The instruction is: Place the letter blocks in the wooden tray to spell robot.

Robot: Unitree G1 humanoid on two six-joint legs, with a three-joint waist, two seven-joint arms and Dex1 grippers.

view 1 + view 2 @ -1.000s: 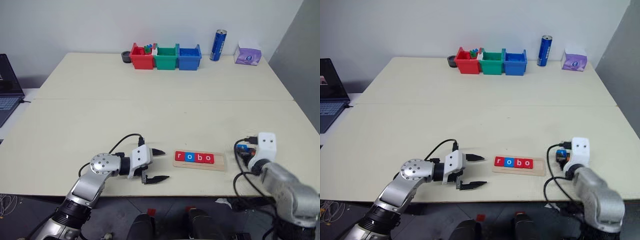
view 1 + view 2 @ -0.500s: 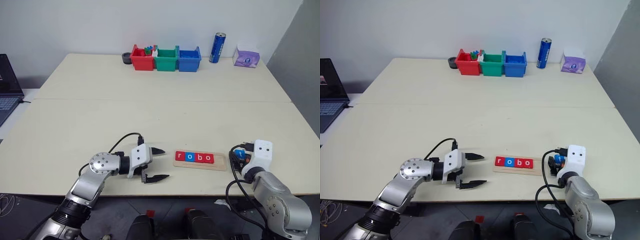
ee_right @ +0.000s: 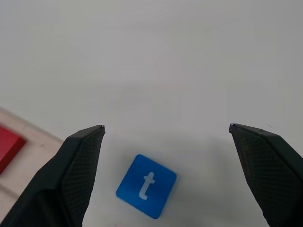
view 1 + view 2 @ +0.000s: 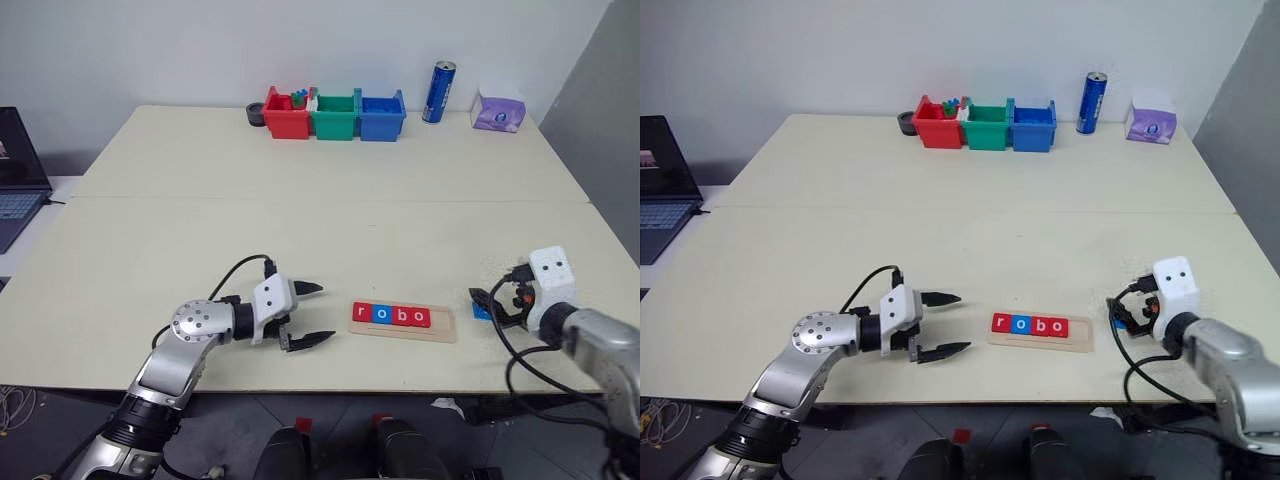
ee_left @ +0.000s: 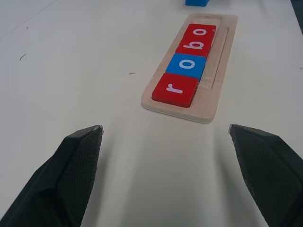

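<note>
Although four letter blocks (image 4: 391, 315) are already seated in the wooden tray (image 4: 443, 328), reading r, o, b, o from its left end, the word is judged unfinished, since the blue t block (image 3: 146, 185) lies flat on the table (image 4: 300, 210) just off the tray's right end, at about three o'clock from it. One empty slot is seen at the tray's right end, so only this last tile appears to be left. The right gripper (image 3: 165, 142) is held above the t block with its jaws spread wide and nothing between them, the tile sitting nearer one finger than the other. The left gripper (image 4: 308, 314) is kept at nine o'clock from the tray, apart from it, jaws likewise spread and empty. The tray is set close to the table's near edge, at six o'clock, so little margin is offered there; toward twelve o'clock the tabletop is bare up to the coloured bins (image 4: 334, 114) at the far edge.
</note>
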